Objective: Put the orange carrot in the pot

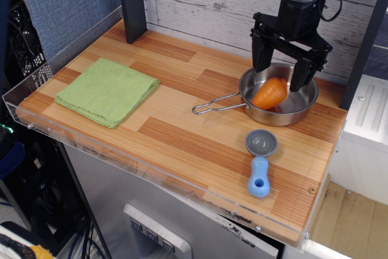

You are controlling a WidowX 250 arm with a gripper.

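Carrot [270, 93] lying inside pot [301, 111] on bench [182, 131]. Pincer [280, 74] spread open just above, gripping nothing.
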